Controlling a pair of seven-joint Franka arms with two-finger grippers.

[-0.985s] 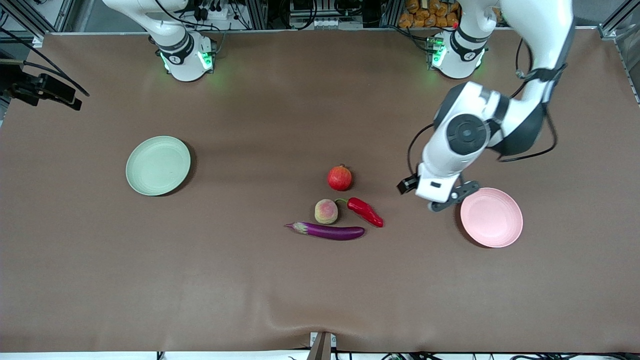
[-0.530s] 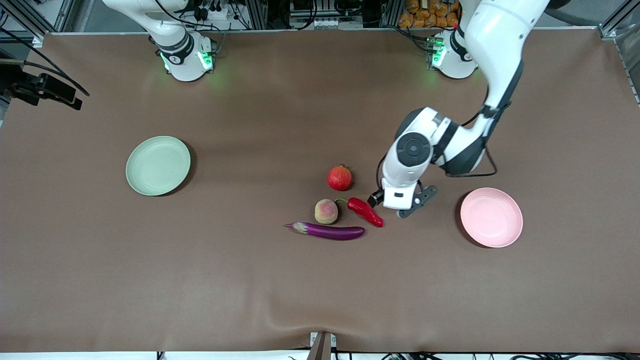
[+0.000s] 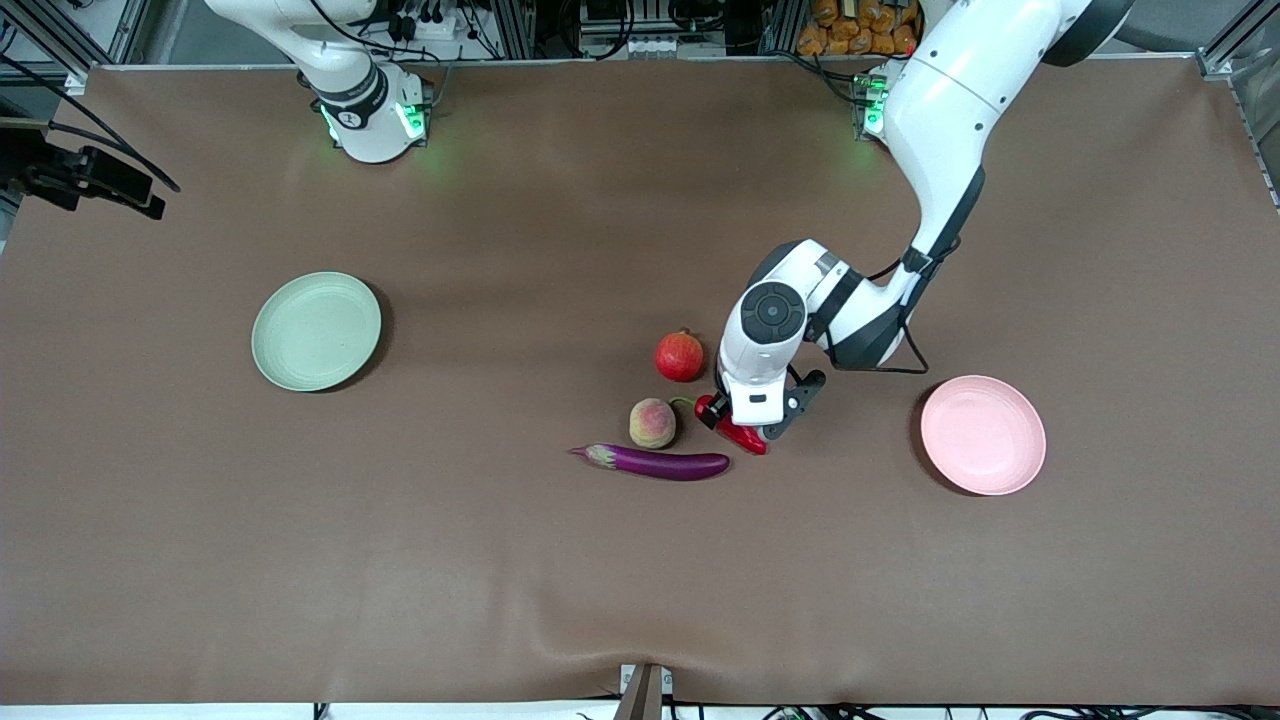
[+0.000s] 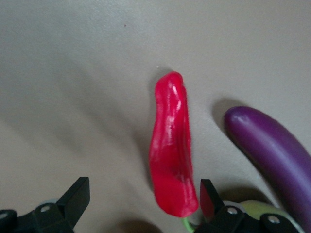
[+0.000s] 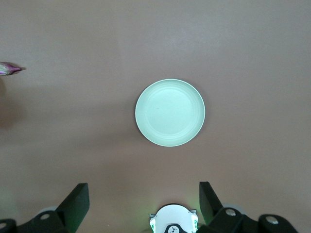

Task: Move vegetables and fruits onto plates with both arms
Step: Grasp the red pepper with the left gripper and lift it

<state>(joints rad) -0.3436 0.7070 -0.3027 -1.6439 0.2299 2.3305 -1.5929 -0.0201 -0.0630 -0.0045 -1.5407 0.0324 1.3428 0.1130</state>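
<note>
Your chili pepper (image 4: pixel 171 145) lies on the table (image 3: pixel 500 560) between peach (image 3: pixel 652 423) and pink plate (image 3: pixel 983 435), beside the eggplant (image 3: pixel 660 463). Left gripper (image 4: pixel 141 194) hovers over it, fingers wide; right gripper (image 5: pixel 141 194) waits, spread wide above the green plate (image 5: pixel 170 112). No readable writing.

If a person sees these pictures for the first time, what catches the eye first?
The left claw, open, hangs low over the red chili pepper at the table's middle, beside the purple eggplant. Two bare plates frame the scene: the pink plate toward the left arm's end, the green plate toward the right arm's.
</note>
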